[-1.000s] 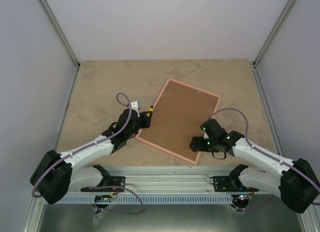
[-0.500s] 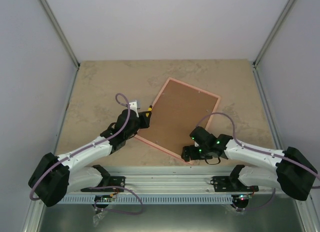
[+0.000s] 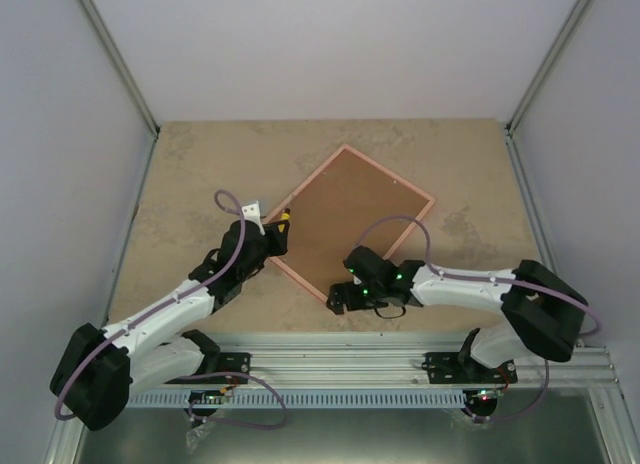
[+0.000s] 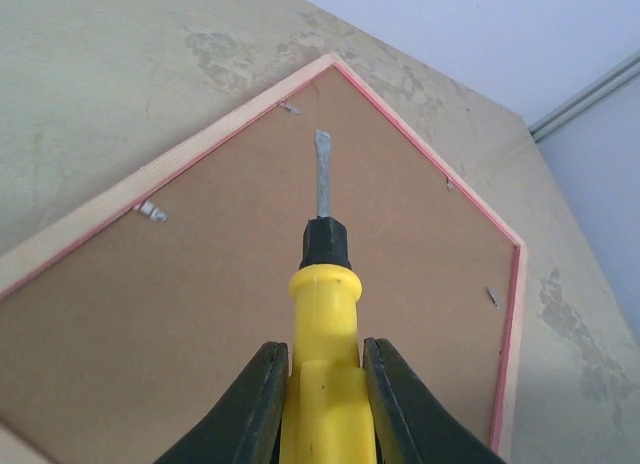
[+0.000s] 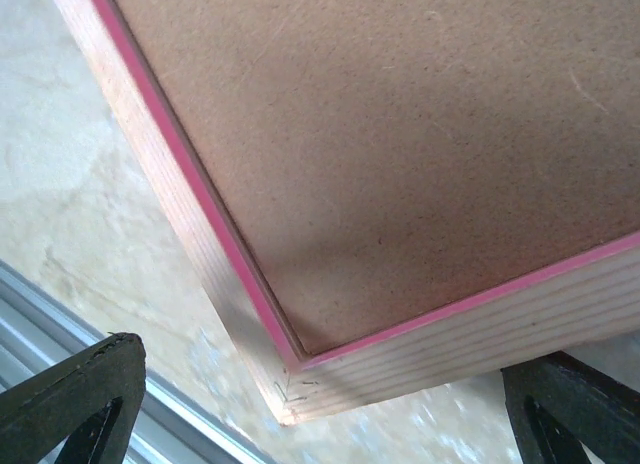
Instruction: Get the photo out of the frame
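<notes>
Nearest us, low in the centre of the top view, the right tool (image 3: 340, 298) has its jaws wide apart, one finger on each side of the near corner of the frame (image 3: 308, 182); we cannot tell whether either finger touches the wood. Left of centre, the left tool (image 4: 322, 384) is clamped on the yellow handle of a screwdriver (image 4: 322, 274), whose flat blade reaches over the brown backing board (image 4: 400, 284). The frame lies face down on the bench (image 3: 200, 174), turned like a diamond. The photo is hidden under the board. Small metal tabs (image 4: 150, 212) sit along the frame's inner edges.
</notes>
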